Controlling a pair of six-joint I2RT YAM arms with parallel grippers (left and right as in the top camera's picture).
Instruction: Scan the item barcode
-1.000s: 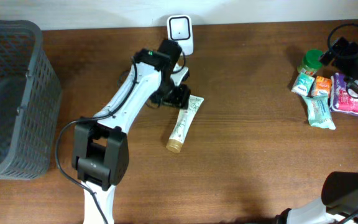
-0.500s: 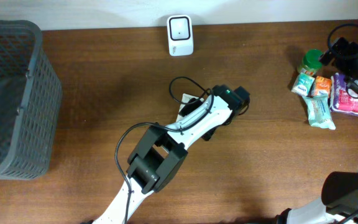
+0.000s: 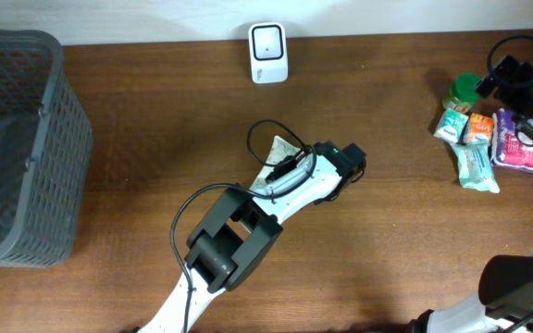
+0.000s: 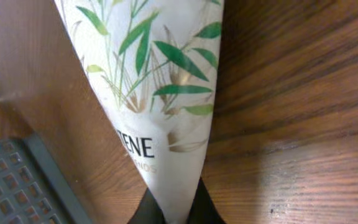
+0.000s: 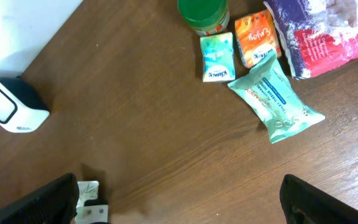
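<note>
a: grip status?

b: left jaws are clamped on the tube (image 4: 160, 93), pinching one thin end. leaf print and part of a brand word face the wrist camera. right jaws stand wide apart and hold nothing, near the far right corner of the worktop (image 3: 405, 240), by the pile of packets (image 5: 253, 56).

a: where does the tube sit?

b: about the middle of the worktop, well apart from the scanner (image 3: 268, 53) at the far edge. from overhead only a white corner shows; the left arm (image 3: 248, 208) covers the rest.

a: risks from here?

b: judgement only. the grip is on one thin end, so the long body can swing or slide out on the carry. the black cable (image 3: 250, 143) loops right over the tube and could snag it. and if the barcode faces away from the scanner window, there is no read.

a: is the barcode visible?

b: no, not in any view. i also cannot tell whether the tube is lifted or touching the wood. the grey lattice at the wrist view's lower left is probably the basket (image 3: 17, 148), not certain.
</note>
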